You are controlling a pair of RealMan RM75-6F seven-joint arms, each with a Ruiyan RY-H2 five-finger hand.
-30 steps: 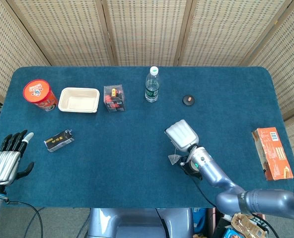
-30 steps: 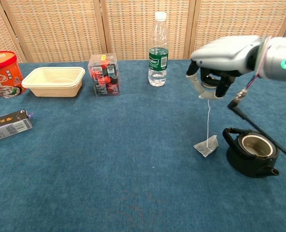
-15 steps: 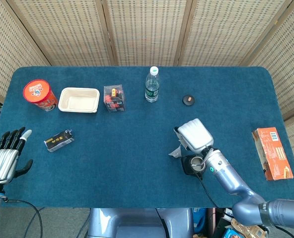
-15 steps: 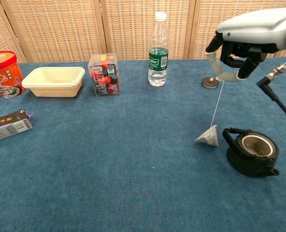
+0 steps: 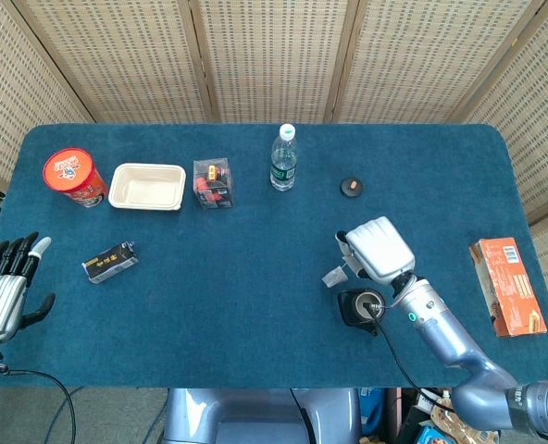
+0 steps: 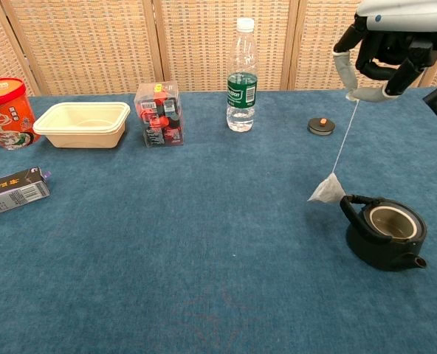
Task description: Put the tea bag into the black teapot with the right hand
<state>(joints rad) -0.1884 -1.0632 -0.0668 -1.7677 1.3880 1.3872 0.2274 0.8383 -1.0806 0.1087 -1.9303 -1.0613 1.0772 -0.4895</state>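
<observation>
**Tea bag hanging beside open teapot, held by its string**

Left hand point(image 5: 1, 296): at the table's point(image 5: 255, 305) left edge, about 8 o'clock from table centre, palm down, fingers straight and spread, holding nothing.

Left zone, back row: red cup point(image 5: 73, 177) near the far-left corner; cream tray point(image 5: 147, 186) just beside it; clear box point(image 5: 213, 183) next along. A dark carton point(image 5: 109, 262) lies alone at 9 o'clock, near the left hand but apart from it.

Centre: water bottle point(image 5: 283, 158) upright at 12 o'clock. Broad bare cloth runs from the carton across to the teapot, with the front edge unobstructed.

Right of centre: small round lid point(image 5: 352, 186) at 1 o'clock, well apart from the pot. Black teapot point(image 6: 385, 232) sits at 4 o'clock near the front edge, mouth open, handle toward the left.

Right hand point(image 6: 382, 46): raised above the table, fingers curled, pinching the string. The tea bag point(image 6: 326, 189) hangs off the cloth in the chest view, tilted, just beside the teapot's handle at its 10 o'clock, outside the opening.

Right edge: orange box point(image 5: 506, 285) lies flat along the border at 3 o'clock, well apart from the teapot.
</observation>
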